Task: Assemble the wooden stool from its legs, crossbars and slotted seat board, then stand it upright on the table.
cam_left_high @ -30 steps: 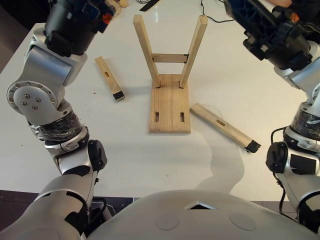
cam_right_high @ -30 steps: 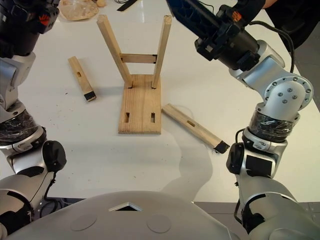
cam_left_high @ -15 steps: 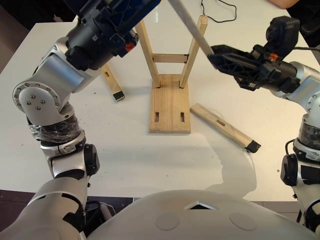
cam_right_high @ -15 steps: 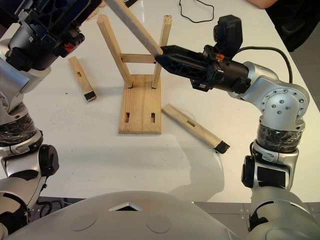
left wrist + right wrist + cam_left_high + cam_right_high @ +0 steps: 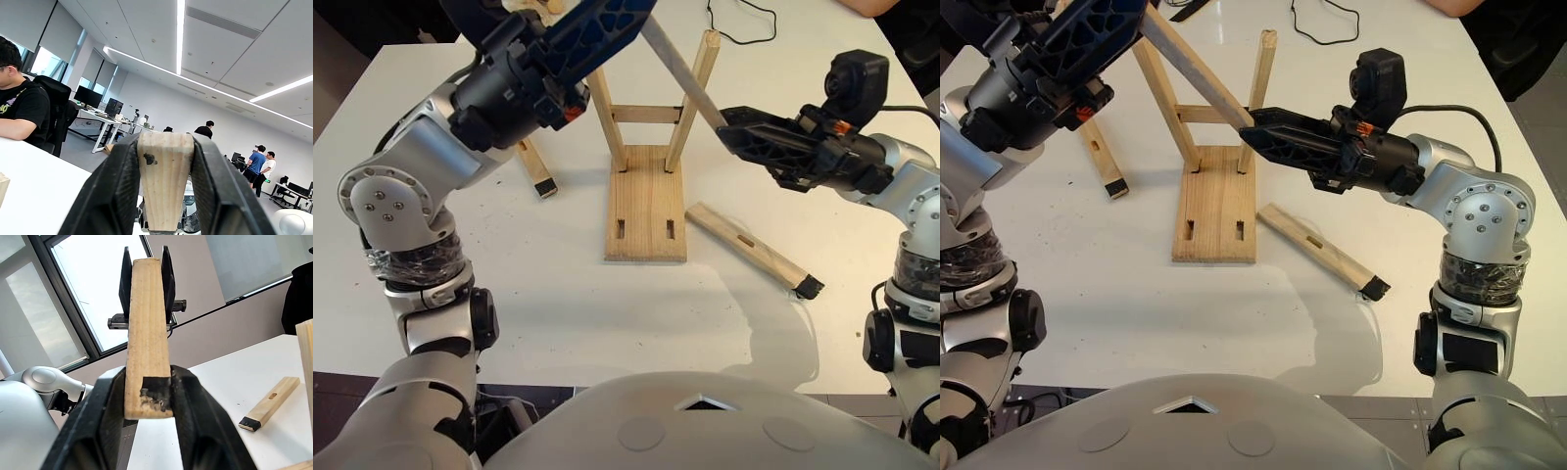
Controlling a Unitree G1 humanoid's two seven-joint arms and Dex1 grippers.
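A loose wooden crossbar [image 5: 683, 76] hangs slanted in the air above the stool, held at both ends. My left gripper [image 5: 625, 18] is shut on its upper end [image 5: 165, 181], and my right gripper [image 5: 726, 119] is shut on its lower, black-tipped end [image 5: 146, 382]. Below it the slotted seat board [image 5: 646, 211] lies flat. Two legs [image 5: 603, 98] [image 5: 691, 93] stand in its far slots, joined by a crossbar [image 5: 646, 114]. Two near slots are open. A loose leg [image 5: 752, 248] lies right of the board. Another leg [image 5: 534, 166] lies to the left, partly hidden by my left arm.
A black cable [image 5: 744, 12] runs along the far edge of the white table [image 5: 558, 294]. The near half of the table in front of the board is bare. A person's forearm rests at the far right corner [image 5: 876, 5].
One second ago both arms were raised high. They have since come down and inward, bringing the held crossbar over the standing legs. My left arm has shifted slightly since half a second ago.
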